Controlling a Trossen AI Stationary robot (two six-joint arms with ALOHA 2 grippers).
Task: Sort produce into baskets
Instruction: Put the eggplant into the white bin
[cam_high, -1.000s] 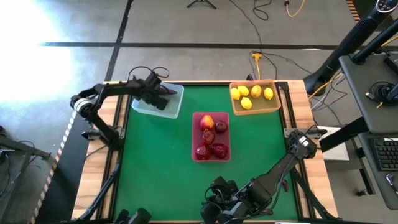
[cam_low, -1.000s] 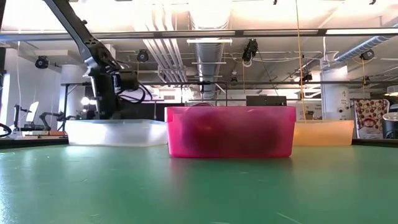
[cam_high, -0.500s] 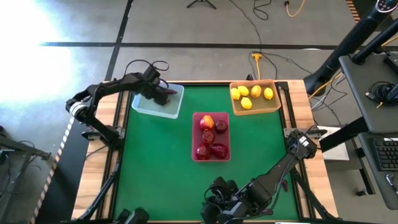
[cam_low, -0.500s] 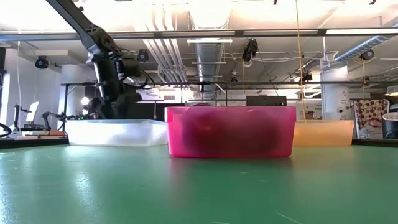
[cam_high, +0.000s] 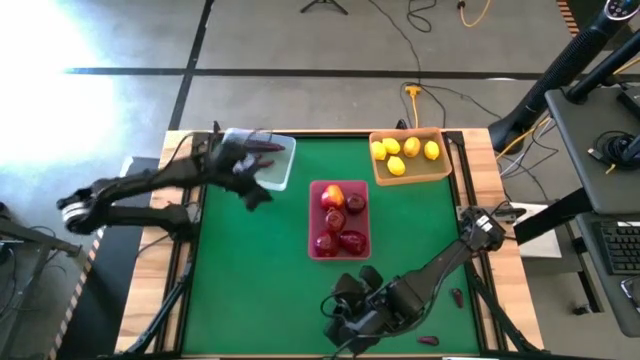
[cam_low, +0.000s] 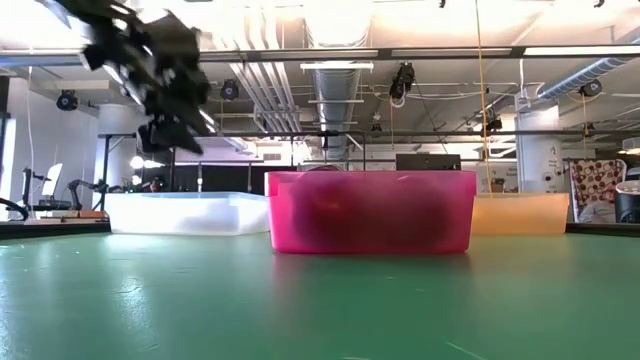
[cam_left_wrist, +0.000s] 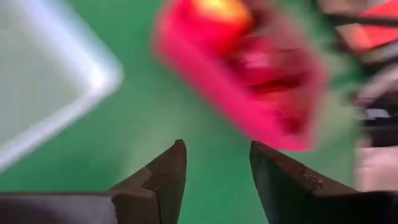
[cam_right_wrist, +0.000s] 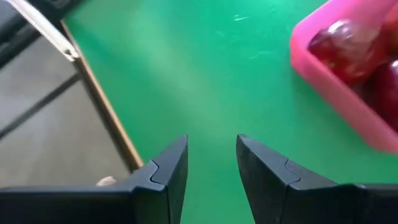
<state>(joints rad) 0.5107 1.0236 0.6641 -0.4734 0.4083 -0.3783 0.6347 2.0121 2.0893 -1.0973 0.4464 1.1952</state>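
The pale blue tray (cam_high: 256, 160) stands at the far left and holds two dark maroon pieces (cam_high: 262, 146). The pink-red tray (cam_high: 340, 218) in the middle holds several red fruits and a red-yellow one (cam_high: 333, 195). The tan-orange tray (cam_high: 410, 156) at the far right holds several lemons. My left gripper (cam_high: 252, 190) is open and empty, raised above the mat between the blue and pink trays; it shows blurred in the low view (cam_low: 165, 95). My right gripper (cam_high: 342, 322) is open and empty near the table's near edge.
Two small maroon pieces (cam_high: 456, 296) (cam_high: 427, 340) lie at the table's right near corner beside my right arm. Bare green mat (cam_high: 250, 270) spreads left of the pink tray. The right wrist view shows the table's wooden edge (cam_right_wrist: 106, 118) and the pink tray's corner (cam_right_wrist: 336, 74).
My left gripper has risen out of the pale blue tray and swung fast toward the table's near edge and middle, leaving the maroon pieces lying in the tray. My right arm has shifted a little, so that two maroon pieces show beside it.
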